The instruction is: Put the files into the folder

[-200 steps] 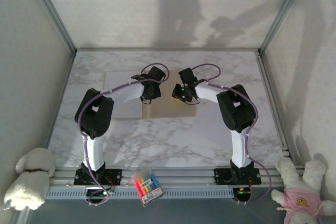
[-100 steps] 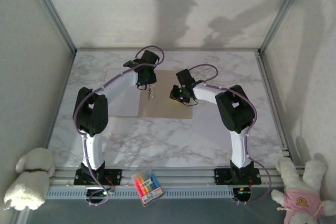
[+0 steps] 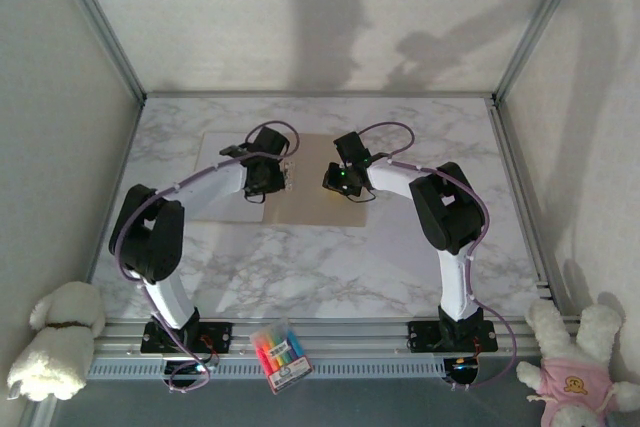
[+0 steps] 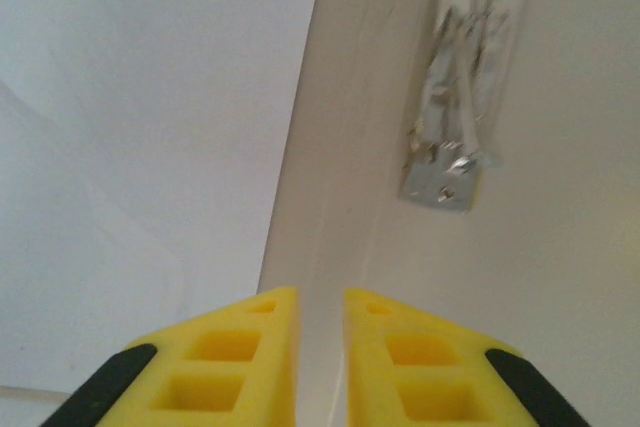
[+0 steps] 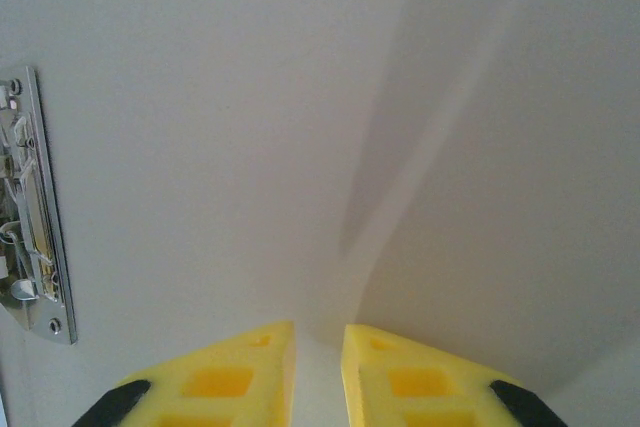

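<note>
The files (image 3: 225, 182) lie flat on the table, overlapping the left edge of the open folder (image 3: 310, 209) and not yet tucked in. The left gripper (image 4: 320, 347) hangs over that seam, just beside the metal clip (image 4: 455, 97), its fingers nearly together and nothing clearly caught between them. The right gripper (image 5: 318, 367) sits part open just above the folder's leaf, which lies flat. Judging by this, the step in hand is bringing the left gripper to the metal clip; next calls for a firm hold on the clip.
</note>
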Action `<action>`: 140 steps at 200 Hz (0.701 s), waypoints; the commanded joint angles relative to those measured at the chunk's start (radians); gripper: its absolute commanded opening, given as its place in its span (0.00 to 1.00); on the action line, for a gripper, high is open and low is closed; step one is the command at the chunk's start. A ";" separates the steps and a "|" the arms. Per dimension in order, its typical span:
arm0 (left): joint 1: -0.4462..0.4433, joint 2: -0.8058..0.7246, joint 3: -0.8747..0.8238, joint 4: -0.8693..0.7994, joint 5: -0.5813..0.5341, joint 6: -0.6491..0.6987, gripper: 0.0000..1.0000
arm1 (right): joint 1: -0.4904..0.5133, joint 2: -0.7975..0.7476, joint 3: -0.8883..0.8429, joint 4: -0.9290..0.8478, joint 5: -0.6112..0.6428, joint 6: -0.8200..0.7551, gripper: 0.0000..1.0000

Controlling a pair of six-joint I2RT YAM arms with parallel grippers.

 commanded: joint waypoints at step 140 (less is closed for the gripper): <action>0.076 0.485 0.702 -0.075 -0.019 0.145 0.16 | 0.023 0.026 0.009 -0.075 0.047 -0.034 0.22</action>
